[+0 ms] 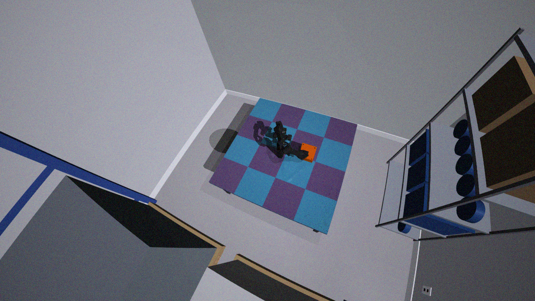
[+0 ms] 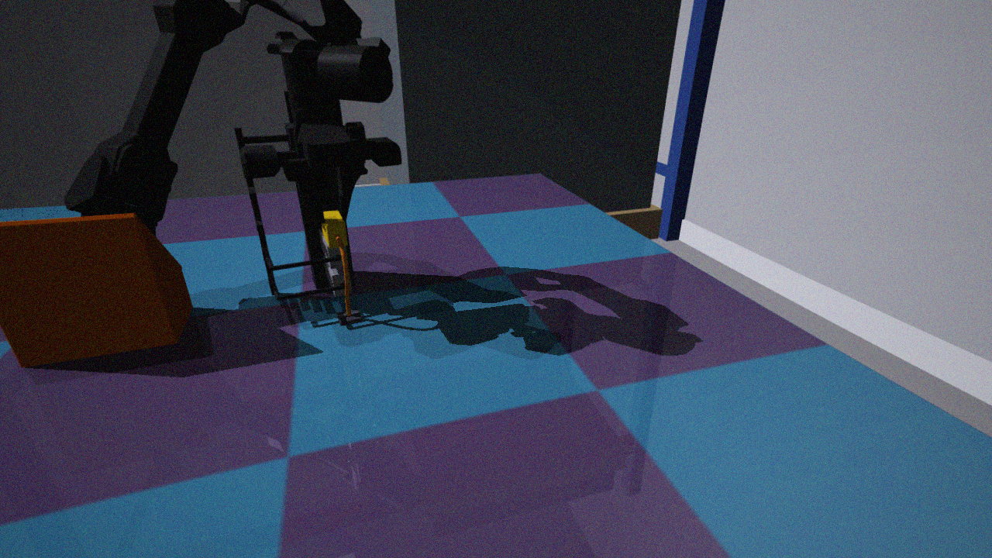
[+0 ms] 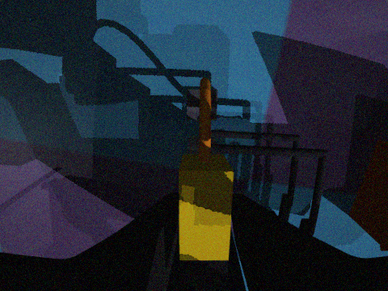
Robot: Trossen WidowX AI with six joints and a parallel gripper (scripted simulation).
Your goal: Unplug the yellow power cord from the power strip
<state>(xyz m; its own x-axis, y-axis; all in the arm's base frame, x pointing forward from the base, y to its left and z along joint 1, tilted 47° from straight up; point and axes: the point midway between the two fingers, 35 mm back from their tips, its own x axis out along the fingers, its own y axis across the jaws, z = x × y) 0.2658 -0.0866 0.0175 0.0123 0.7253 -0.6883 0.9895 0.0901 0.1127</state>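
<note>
The yellow plug (image 2: pixel 334 229) (image 3: pixel 205 238) is upright between my fingers, with its orange cord (image 2: pixel 346 280) (image 3: pixel 205 113) running down to a small dark block (image 2: pixel 349 317) on the table. My gripper (image 2: pixel 335 239) (image 3: pixel 205 202) is shut on the plug, with a dark finger on each side of it in the wrist view. A narrow pale piece (image 2: pixel 333 272), perhaps part of the power strip, shows just below the plug in the exterior view. Fingers and shadow hide most of it. I cannot tell whether the plug is still seated. In the top view the arm hides the plug.
A large orange block (image 1: pixel 309 149) (image 2: pixel 90 291) (image 3: pixel 373 202) stands beside the arm's base. A thin black frame (image 2: pixel 297 264) stands close beside the gripper. The table (image 1: pixel 254 183) (image 2: pixel 443 409) has blue and purple squares. Shelving (image 1: pixel 449 164) stands off the table.
</note>
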